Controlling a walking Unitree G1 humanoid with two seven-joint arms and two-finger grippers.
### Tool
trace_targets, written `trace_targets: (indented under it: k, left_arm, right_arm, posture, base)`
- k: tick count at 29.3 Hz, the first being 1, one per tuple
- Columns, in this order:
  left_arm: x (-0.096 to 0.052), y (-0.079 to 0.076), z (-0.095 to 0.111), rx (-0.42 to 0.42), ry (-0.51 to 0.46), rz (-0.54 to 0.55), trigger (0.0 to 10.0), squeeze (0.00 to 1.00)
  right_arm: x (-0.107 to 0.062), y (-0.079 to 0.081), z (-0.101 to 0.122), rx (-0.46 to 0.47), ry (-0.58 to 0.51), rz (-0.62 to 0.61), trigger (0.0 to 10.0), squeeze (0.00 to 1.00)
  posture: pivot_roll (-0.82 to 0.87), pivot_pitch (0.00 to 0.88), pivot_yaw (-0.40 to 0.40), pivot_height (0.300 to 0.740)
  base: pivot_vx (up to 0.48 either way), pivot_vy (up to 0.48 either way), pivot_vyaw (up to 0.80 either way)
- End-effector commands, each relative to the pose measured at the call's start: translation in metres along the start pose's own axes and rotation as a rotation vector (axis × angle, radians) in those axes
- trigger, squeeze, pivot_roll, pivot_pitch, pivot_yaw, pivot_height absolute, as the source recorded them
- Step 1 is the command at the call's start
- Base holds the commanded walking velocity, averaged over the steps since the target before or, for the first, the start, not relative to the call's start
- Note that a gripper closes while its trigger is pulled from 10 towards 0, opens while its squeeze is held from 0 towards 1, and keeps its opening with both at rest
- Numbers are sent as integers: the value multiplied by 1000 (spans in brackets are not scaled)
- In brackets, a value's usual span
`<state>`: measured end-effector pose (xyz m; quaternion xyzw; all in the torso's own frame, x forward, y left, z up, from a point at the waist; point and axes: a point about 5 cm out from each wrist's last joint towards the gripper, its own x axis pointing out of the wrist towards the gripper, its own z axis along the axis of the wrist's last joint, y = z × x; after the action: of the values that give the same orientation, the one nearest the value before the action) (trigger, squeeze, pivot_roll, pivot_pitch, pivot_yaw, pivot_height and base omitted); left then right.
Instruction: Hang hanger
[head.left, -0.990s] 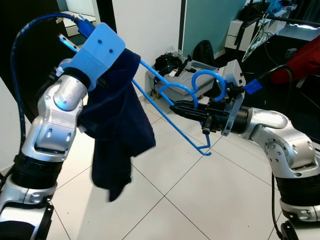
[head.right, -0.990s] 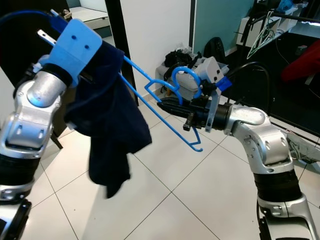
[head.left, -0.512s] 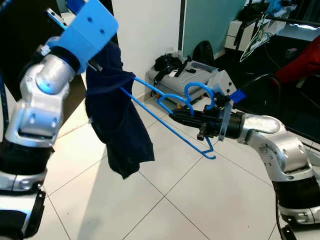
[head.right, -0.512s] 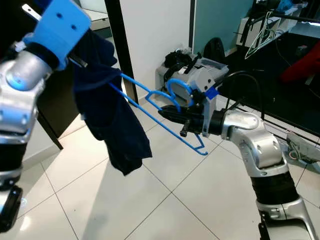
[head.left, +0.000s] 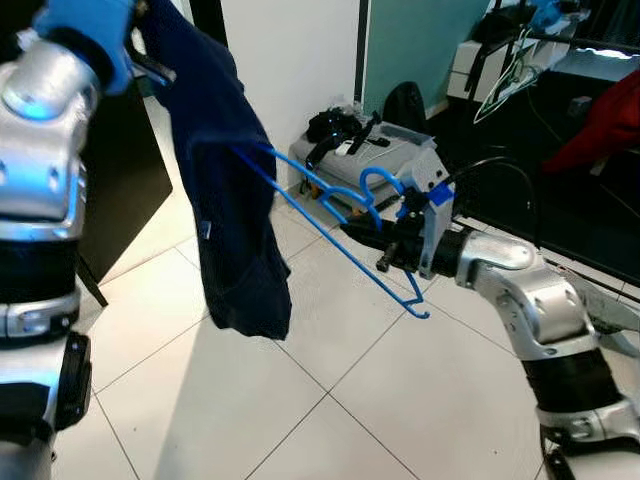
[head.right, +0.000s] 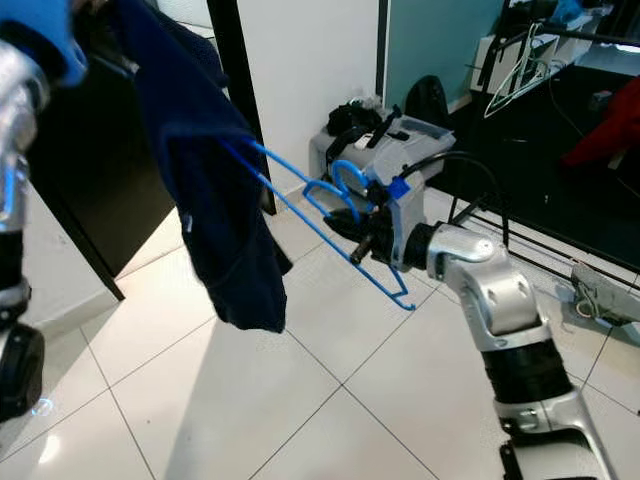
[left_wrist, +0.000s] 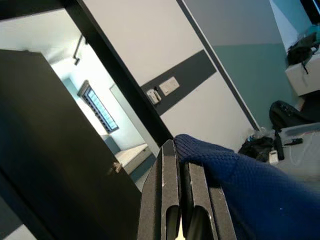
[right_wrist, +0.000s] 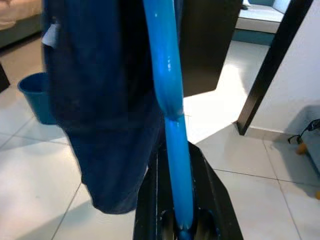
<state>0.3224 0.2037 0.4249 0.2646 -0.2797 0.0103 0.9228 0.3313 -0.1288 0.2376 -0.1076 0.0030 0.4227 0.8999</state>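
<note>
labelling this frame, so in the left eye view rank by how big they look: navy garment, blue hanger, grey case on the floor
1. navy garment, largest, though it hangs nearest the camera.
2. blue hanger, long but thin.
3. grey case, smallest, partly hidden and farther back, so its real size is unsure.

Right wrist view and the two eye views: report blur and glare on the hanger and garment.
Right wrist view: blue hanger blurred, with a bright sheen, navy garment soft. Left eye view: both sharp, left gripper at the frame's top edge. Right eye view: floor tiles glossy.
</note>
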Motion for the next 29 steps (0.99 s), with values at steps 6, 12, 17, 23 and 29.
trace_targets:
  k: [6,12,17,23,29]
  left_arm:
    - [2,0,-4,-26,58,-11,706,0]
    - [4,-9,-8,-43,89,-40,1451,0]
    - [6,-15,-9,-59,101,-53,1608,0]
    - [7,-14,-3,-85,94,-63,1333,0]
    - [10,-12,12,-137,54,-83,941,0]
  right_arm:
    - [14,21,24,0,-159,89,10000,0]
    - [18,30,33,-2,-217,141,10000,0]
    - [18,34,37,-3,-251,167,10000,0]
    - [19,34,36,0,-253,149,10000,0]
    - [27,27,25,12,-182,69,10000,0]
  posture:
    - [-13,0,63,740]
    - [-15,0,64,740]
    - [-15,0,65,740]
    - [-12,0,66,740]
    - [-8,0,62,740]
  base:
    - [0,0,0]
    - [0,0,0]
    - [0,0,0]
    - [0,0,0]
    - [0,0,0]
